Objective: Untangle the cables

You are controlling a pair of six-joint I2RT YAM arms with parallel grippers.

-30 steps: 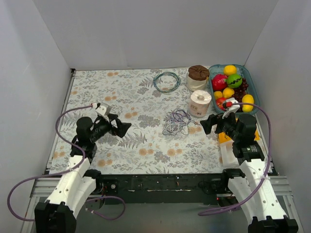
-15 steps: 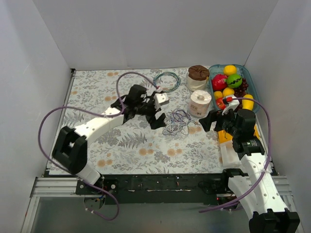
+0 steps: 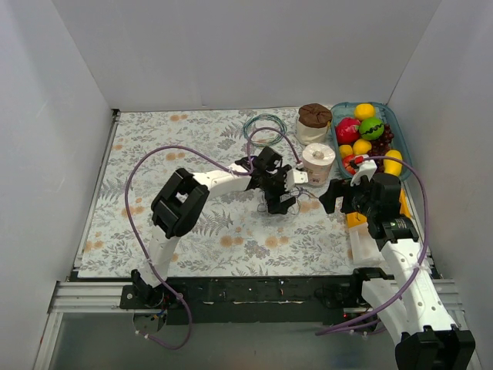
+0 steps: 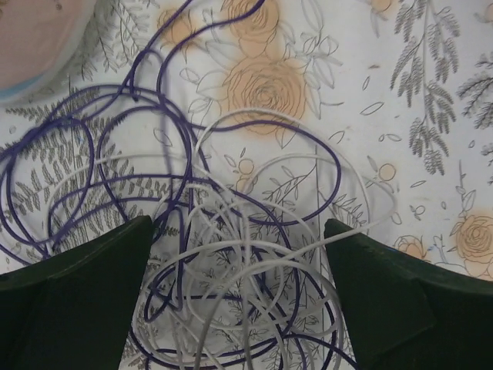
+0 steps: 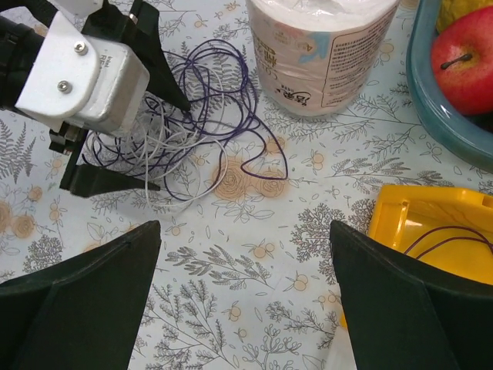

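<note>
A tangle of thin purple and white cables lies on the floral cloth near the table's middle. It fills the left wrist view and shows in the right wrist view. My left gripper hangs directly over the tangle, open, its fingers either side of the white loops and holding nothing. My right gripper is open and empty to the right of the tangle, over bare cloth.
A toilet roll stands just right of the tangle. A coiled green cable lies behind. A brown-lidded tub and a fruit tray sit at the back right. A yellow box lies by the right arm.
My left arm has swung from the table's left side across to the middle and come down over the tangle. My right arm has barely moved.
</note>
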